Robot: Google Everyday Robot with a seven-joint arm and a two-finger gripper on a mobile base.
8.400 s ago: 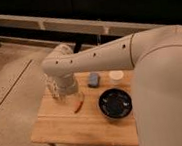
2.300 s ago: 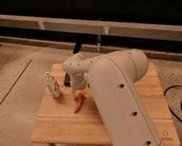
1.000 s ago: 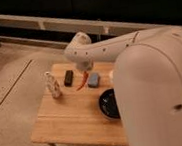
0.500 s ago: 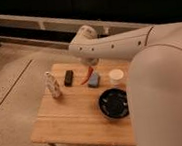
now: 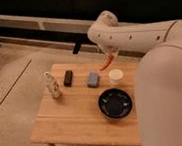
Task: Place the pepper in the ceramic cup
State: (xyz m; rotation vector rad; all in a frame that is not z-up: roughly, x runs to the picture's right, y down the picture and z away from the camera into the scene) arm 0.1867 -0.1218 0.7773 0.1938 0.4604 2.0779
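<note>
Item 1. Tabletop point(image 5: 70, 115): low, pale wood planks, standing on a speckled floor; it carries items 2 to 4, 7 and 8.

Item 2. Patterned figure point(image 5: 52, 85): pale, upright, bottle-like, near the left edge of the tabletop.

Item 3. Black block point(image 5: 68, 78): small, oblong, lying flat just right of the figure, not touching it.

Item 4. Blue-grey block point(image 5: 93, 79): small, flat, at mid-table near the back edge, between the black block and the cup.

Item 5. Pepper point(image 5: 107, 63): slim, curved, orange-red. It is off the tabletop, hanging in the air with its free tip slanting down and to the left, above the gap between the blue-grey block and the cup, just up and left of the cup's rim.

Item 6. Pincer point(image 5: 111, 53): largely hidden under the arm's wrist, over the back edge of the tabletop; clamped on the upper end of the pepper.

Item 7. Black bowl point(image 5: 114, 103): wide, round, shallow, in front of the cup and close to it.

Item 8. Ceramic cup point(image 5: 116, 75): small, round, white, upright; its inside shows plain white.

Item 9. Arm point(image 5: 140, 33): white, bulky, reaching in from the right and filling the right side of the view.
</note>
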